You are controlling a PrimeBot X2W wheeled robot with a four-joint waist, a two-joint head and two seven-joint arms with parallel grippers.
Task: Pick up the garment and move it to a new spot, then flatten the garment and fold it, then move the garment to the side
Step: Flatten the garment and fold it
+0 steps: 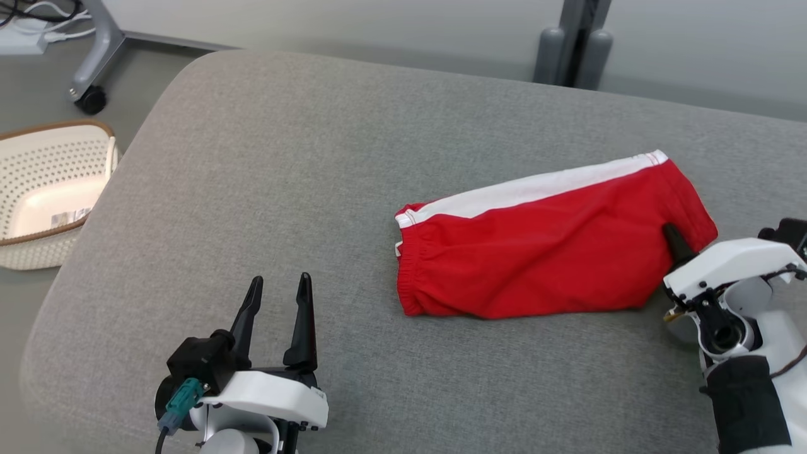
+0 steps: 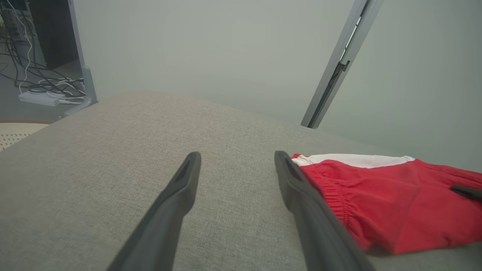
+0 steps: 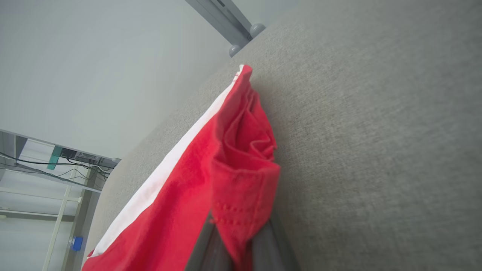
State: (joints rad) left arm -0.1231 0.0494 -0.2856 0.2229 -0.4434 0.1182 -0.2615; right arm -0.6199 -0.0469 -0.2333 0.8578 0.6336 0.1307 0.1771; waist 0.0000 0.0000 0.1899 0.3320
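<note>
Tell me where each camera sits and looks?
Head view: on the head, looking down at the grey cushion and red shorts; left end effector open, right end effector pinching the shorts.
Left wrist view: along its open fingers, across the cushion toward the wall.
Right wrist view: along its shut fingers, clamping the hem.
All three share the shorts.

A cream perforated basket [image 1: 57,157] sits beside the grey cushion [image 1: 284,189], probably floor-level.

The garment [image 1: 542,246] lies on the bench's [image 1: 284,189] right half, its right hem caught in the right end effector [image 1: 673,236]. The left end effector [image 1: 281,279] sits front-left, well apart from it, and a basket [image 1: 38,249] stands on the floor [image 1: 38,82] left of the bench.
</note>
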